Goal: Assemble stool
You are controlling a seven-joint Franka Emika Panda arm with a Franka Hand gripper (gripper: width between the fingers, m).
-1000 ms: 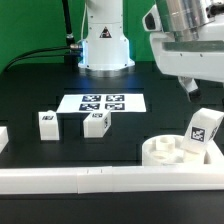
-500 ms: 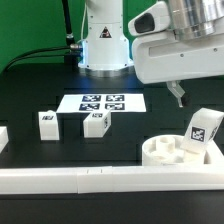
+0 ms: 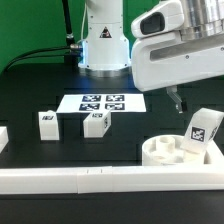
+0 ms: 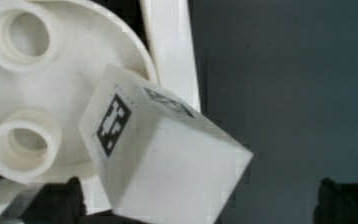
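The round white seat [image 3: 172, 152] lies at the exterior view's front right against the rail. One tagged leg block [image 3: 203, 131] stands tilted in it. The wrist view shows the seat [image 4: 34, 70] with two sockets and that leg block [image 4: 167, 155] close up. Two more tagged leg blocks [image 3: 46, 123] [image 3: 95, 122] stand on the black table, left of centre. My gripper [image 3: 178, 100] hangs above and just behind the seat, open and empty. In the wrist view the gripper [image 4: 197, 205] has its dark fingertips [image 4: 51, 203] far apart on either side of the leg block, not touching it.
The marker board [image 3: 103, 102] lies flat before the robot base [image 3: 104, 45]. A long white rail [image 3: 70, 179] runs along the front edge, and it also shows in the wrist view [image 4: 169, 50]. A short white piece [image 3: 3, 137] sits at the far left.
The gripper has turned in place, without moving sideways or lower. The parts have not moved.
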